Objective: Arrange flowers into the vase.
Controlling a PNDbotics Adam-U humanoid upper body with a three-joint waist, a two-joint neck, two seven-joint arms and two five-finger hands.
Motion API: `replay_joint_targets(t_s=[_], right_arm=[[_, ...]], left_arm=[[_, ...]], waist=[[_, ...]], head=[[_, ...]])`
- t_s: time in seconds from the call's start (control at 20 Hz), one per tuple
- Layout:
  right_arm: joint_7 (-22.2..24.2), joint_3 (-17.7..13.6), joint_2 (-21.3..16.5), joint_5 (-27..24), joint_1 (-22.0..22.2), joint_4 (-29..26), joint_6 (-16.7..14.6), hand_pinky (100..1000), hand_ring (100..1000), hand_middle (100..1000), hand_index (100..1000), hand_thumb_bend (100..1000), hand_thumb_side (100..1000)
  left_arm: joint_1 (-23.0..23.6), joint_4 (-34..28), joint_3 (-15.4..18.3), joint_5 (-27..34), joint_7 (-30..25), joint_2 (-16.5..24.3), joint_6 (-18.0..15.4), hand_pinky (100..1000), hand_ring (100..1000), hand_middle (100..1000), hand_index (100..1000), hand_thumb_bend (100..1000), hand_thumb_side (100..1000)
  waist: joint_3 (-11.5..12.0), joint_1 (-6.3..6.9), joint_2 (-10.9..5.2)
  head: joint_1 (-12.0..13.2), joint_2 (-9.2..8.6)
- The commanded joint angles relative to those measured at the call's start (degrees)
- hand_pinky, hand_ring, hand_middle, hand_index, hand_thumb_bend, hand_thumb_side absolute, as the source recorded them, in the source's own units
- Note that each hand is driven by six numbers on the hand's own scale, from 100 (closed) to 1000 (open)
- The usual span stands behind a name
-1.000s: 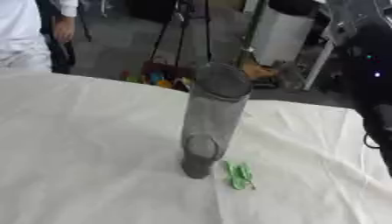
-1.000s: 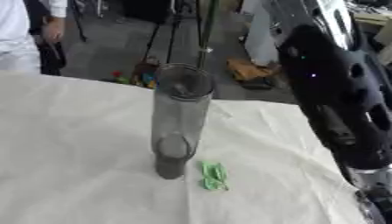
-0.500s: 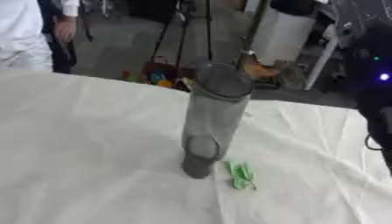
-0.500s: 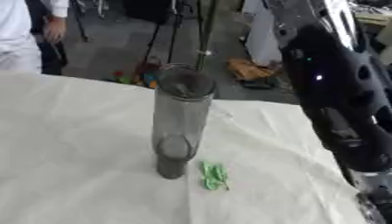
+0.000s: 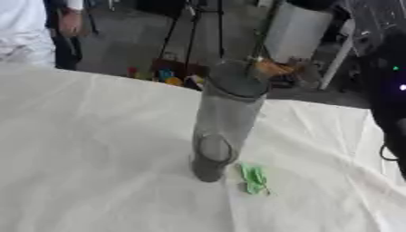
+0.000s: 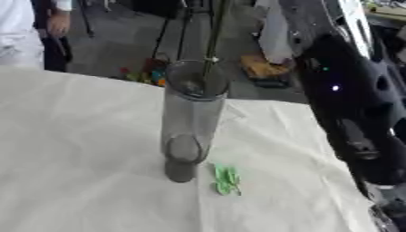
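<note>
A tall, clear cylindrical vase (image 5: pixel 224 122) is seen standing upright near the middle of the bench (image 5: pixel 87 149), which is covered with a white, slightly creased cloth (image 6: pixel 71 136). The vase is narrower at its dark base, and its open rim is turned upward. Just beside the base, on the robot's right, a small green leafy piece (image 5: pixel 253 178) is seen lying flat on the cloth; whether it touches the base cannot be told. A thin dark stem (image 6: pixel 214 41) is seen rising steeply above the vase's mouth in the right eye view, its lower end at or just inside the rim; whether it is actually inside the vase cannot be told, and its upper end is cut off by the top of the view.

The robot's right arm (image 6: pixel 357 113), black with small lit dots, is shown filling the right side of the right eye view, raised above the bench. The right robot hand itself is not shown in either view, but it is set closed; whether it is grasping anything cannot be told. The left robot hand is not shown either
</note>
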Motion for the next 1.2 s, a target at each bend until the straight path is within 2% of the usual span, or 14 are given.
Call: replay_joint_targets(t_s=[0.05,0.55,1.2], right_arm=[[0.3,-0.9,-0.5,-0.3,-0.8,-1.2,-0.3,100,100,100,100,154,422],[0.0,-0.4,1.7,1.5,-0.7,-0.9,0.8,100,100,100,100,154,427],[0.9,0.6,2.6,5.5,0.8,-1.3,1.4,100,100,100,100,155,429]], left_arm=[[-1.1,-0.7,0.1,-0.1,0.0,-0.1,0.0,704,779,865,908,100,1000],[-1.2,-0.7,0.0,-0.2,0.0,-0.4,0.0,704,779,866,908,100,1000],[-1.3,-0.7,0.0,-0.1,0.0,-0.6,0.0,705,779,866,908,100,1000]], waist=[[0.1,0.38,-0.87],[0.4,0.29,-0.48],[0.7,0.25,-0.47]], head=[[0.0,-0.77],[-0.3,-1.26],[-0.6,-2.31]])
